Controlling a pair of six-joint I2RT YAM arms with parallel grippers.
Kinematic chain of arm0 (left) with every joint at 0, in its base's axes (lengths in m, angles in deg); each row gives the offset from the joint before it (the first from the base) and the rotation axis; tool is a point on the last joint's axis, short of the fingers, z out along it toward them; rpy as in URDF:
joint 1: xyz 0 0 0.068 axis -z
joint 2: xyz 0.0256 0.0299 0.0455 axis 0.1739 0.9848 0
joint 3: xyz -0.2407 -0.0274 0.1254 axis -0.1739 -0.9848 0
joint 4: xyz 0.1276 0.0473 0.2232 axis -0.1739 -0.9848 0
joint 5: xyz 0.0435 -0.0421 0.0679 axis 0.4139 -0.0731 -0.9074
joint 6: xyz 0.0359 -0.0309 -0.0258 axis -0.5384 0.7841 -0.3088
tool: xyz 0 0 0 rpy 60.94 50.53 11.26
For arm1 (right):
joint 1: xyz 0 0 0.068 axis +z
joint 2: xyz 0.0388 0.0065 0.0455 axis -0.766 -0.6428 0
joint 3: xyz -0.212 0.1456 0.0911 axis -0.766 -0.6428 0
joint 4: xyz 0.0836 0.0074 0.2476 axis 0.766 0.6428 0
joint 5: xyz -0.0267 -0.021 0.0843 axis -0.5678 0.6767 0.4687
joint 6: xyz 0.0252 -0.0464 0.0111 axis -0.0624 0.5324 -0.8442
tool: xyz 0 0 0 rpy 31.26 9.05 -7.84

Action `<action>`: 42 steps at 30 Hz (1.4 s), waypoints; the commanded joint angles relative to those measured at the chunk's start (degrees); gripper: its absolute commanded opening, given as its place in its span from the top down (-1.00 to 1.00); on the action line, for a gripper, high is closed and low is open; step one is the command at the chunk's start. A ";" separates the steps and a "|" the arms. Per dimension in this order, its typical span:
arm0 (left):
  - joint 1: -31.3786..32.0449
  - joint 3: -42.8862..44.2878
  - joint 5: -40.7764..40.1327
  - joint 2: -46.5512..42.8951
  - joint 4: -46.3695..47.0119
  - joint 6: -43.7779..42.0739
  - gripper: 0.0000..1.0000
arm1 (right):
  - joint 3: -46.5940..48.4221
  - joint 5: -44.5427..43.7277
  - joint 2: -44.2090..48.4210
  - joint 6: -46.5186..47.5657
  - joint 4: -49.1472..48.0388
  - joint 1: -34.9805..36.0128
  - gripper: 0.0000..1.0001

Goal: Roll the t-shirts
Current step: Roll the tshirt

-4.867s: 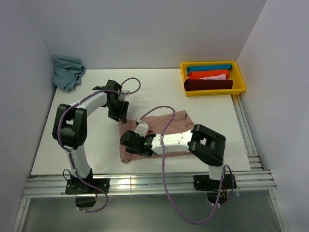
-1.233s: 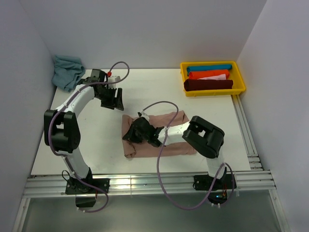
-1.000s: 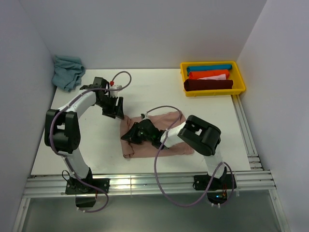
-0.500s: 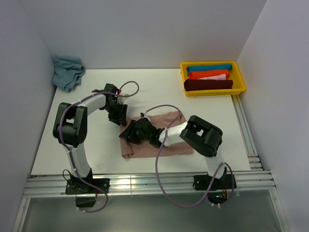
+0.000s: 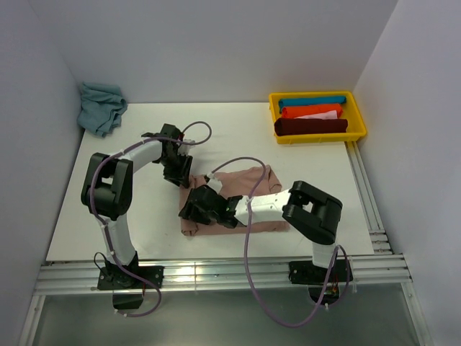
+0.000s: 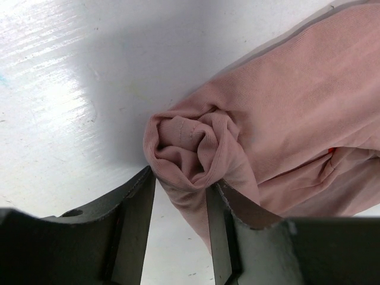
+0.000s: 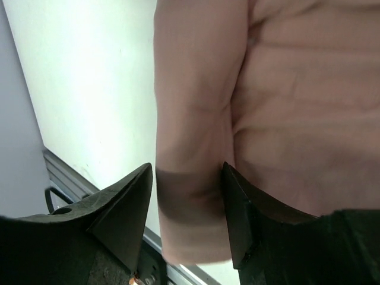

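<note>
A dusty pink t-shirt (image 5: 241, 180) lies mid-table, its left edge rolled into a tube. In the left wrist view the far end of that roll (image 6: 190, 145) shows as a tight spiral, and my left gripper (image 6: 181, 184) is shut on the cloth just below it, both fingers pressing the fabric. From above, the left gripper (image 5: 178, 171) sits at the shirt's far left corner. My right gripper (image 5: 198, 210) is over the nearer part of the roll. In the right wrist view, the right gripper (image 7: 187, 172) stands open astride the roll (image 7: 193, 119), a thin gap at the left finger.
A yellow bin (image 5: 358, 119) at the far right holds teal, orange and dark red rolled shirts. A crumpled blue-grey shirt (image 5: 101, 107) lies in the far left corner. Metal rails (image 5: 216, 274) run along the near and right table edges.
My left gripper swung in from the far left onto the shirt's far corner and closed on it. The right gripper opened and slid toward the near end of the roll.
</note>
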 commanded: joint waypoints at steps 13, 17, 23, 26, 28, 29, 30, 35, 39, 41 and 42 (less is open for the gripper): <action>1.22 1.93 -4.37 1.91 1.33 -0.02 0.11 | -4.47 -1.40 1.51 -4.49 -3.59 4.88 0.24; 1.31 2.10 -4.37 2.27 1.24 0.16 0.12 | -4.74 -1.22 1.25 -5.45 -4.65 5.84 0.37; 1.31 2.54 -4.37 2.44 1.06 0.16 0.12 | -6.57 -2.01 1.95 -6.86 -4.47 7.43 -0.06; 1.40 2.72 -4.37 2.35 0.89 0.07 0.12 | -7.63 -2.27 2.39 -7.56 -4.73 8.22 -0.08; 1.40 2.89 -4.37 2.35 0.89 0.07 0.12 | -8.16 -2.19 2.22 -8.18 -5.26 8.57 0.00; 1.40 2.89 -4.37 2.44 0.98 0.07 0.12 | -8.51 -1.84 2.22 -8.44 -6.04 8.83 0.10; 1.31 2.98 -4.37 2.44 0.89 0.07 0.12 | -8.69 -1.75 2.04 -8.62 -6.31 8.92 0.14; 1.40 2.89 -4.37 2.35 0.89 0.07 0.12 | -7.73 -2.01 2.04 -8.27 -4.22 9.71 0.18; 1.49 2.81 -4.55 2.18 0.89 -0.02 0.12 | -3.43 -5.78 4.67 -5.46 4.91 11.20 -0.05; 1.49 2.81 -4.63 2.18 0.89 -0.02 0.12 | 0.17 -6.57 5.90 -2.75 10.54 11.73 -0.08; 1.49 2.81 -4.63 2.18 0.80 -0.11 0.12 | 1.41 -7.80 6.95 -1.86 12.47 12.17 -0.08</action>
